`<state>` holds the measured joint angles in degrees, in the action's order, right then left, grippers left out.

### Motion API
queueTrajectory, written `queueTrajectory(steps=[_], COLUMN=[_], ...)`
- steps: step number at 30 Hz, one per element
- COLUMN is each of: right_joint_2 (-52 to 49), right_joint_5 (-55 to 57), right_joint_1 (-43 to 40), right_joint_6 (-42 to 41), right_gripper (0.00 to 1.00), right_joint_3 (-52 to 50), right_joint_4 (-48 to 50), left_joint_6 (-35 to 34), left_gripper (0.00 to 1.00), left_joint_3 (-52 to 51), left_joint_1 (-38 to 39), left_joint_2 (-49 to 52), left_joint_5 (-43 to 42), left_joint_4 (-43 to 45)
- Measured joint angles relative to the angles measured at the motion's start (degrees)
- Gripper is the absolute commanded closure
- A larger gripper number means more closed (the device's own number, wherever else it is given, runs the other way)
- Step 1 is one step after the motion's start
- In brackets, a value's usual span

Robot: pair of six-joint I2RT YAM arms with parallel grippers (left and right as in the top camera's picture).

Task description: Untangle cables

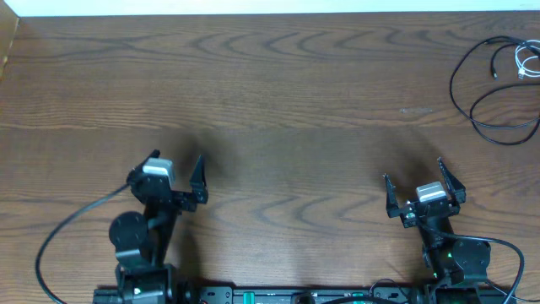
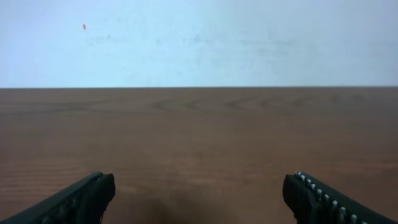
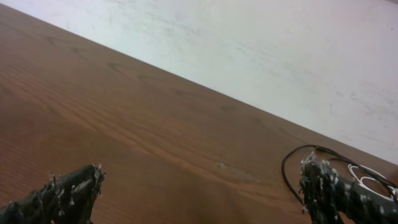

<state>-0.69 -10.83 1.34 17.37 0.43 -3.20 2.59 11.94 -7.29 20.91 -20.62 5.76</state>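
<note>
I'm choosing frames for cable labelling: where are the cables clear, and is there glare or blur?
Overhead: even light, no glare, cables small at the right edge, white cable cropped. Right wrist: tilted, softer, cables low right, partly hidden. Left wrist: no cables, bright wall.

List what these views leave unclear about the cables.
- Overhead: white cable is cut off by the right edge; its crossings with the black cable are too small to read.
- Right wrist: one of the right fingers covers part of both.
- Left wrist: neither cable shows.
</note>
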Motion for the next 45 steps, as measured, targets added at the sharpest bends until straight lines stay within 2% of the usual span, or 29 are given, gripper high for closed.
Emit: queueTrajectory(steps=[9, 13, 17, 45], right_joint_2=[0.0, 0.0, 0.0, 0.0], right_joint_5=[0.0, 0.0, 0.0, 0.0], right_joint_1=[0.0, 0.0, 0.0, 0.0], right_joint_6=[0.0, 0.0, 0.0, 0.0], right_gripper=[0.01, 0.01, 0.01, 0.01], right_joint_3=[0.0, 0.0, 0.0, 0.0], right_joint_4=[0.0, 0.0, 0.0, 0.0], left_joint_6=[5.3, 6.6, 6.4, 6.2], left_gripper=[0.08, 0.08, 0.08, 0.08], left_joint_3=[-10.8, -11.3, -11.1, -11.0], left_joint_1=[0.0, 0.0, 0.0, 0.0], left_joint_2=[-14.6, -17.6, -19.6, -20.3], left_joint_5=[0.1, 1.4, 1.7, 1.9], left_joint_4=[-0.4, -5.1, -5.7, -5.8])
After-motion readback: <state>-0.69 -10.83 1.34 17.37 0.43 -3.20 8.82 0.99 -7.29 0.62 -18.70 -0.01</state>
